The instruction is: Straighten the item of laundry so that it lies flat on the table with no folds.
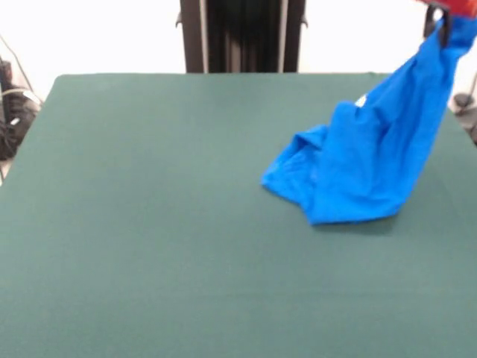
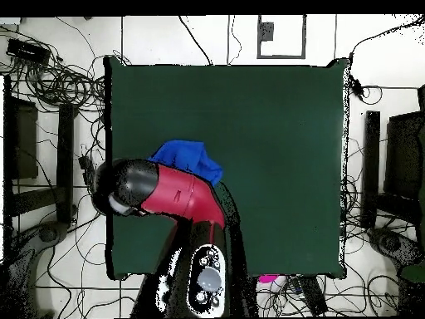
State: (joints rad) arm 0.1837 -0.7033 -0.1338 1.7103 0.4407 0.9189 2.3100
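The T-shirt (image 1: 358, 160) is held up by one corner in the closed gripper (image 1: 440, 19) at the table's (image 1: 149, 224) edge, lower part bunched on the felt, arm (image 2: 170, 195) bent over it.

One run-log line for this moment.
tool: shut on T-shirt | T-shirt: corner lifted, lower part bunched on table | flat: no

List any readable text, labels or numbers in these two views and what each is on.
None readable.
Blue shirt: bunched and hanging from the gripper; only a small white patch of print shows, no letters legible.
Robot arm: no marking readable in the overhead view.
Green table: no text.
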